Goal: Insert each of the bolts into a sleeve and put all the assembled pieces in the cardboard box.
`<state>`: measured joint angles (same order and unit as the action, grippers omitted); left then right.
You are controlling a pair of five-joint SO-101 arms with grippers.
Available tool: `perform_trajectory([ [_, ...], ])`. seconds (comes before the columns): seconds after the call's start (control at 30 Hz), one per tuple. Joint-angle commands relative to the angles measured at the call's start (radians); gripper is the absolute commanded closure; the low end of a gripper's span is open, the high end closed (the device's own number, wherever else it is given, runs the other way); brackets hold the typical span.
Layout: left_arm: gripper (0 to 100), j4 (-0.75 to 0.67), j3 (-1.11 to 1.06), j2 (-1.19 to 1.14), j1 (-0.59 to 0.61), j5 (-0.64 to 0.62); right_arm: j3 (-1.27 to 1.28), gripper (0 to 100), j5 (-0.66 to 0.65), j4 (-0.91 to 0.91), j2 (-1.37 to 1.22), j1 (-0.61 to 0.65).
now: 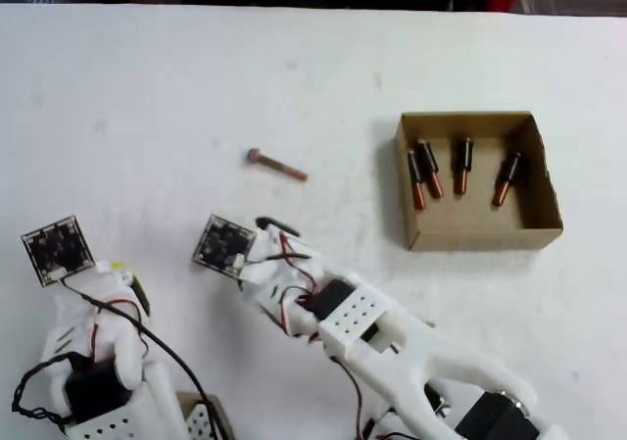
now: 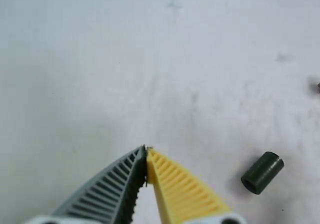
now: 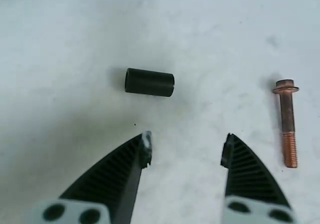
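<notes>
We hold our right claw (image 3: 186, 146) spread before the sleeve (image 3: 149, 82), likely to take it; our left claw (image 2: 146, 159) sits clenched, empty.

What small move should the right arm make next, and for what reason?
Probably ease the open right gripper forward around the sleeve and close on it. The sleeve lies loose just ahead of the gripper, one bolt lies bare beside it, and the cardboard box already holds four assembled pieces.
</notes>
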<state>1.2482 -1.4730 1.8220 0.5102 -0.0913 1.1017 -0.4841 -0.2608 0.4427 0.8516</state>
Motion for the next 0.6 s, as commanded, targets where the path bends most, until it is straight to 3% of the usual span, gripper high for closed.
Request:
perform_trajectory([
  [0.0,98,0.003,0.049,0.008,0.018,0.011,-0.005,78.6,-0.009,0.012,0.022,0.005],
  [0.13,98,0.005,0.049,0.008,0.018,0.011,0.006,78.6,0.037,-0.008,0.030,0.004],
  [0.57,98,0.005,0.049,0.008,0.019,0.011,-0.097,78.6,0.628,-0.008,0.021,-0.001],
])
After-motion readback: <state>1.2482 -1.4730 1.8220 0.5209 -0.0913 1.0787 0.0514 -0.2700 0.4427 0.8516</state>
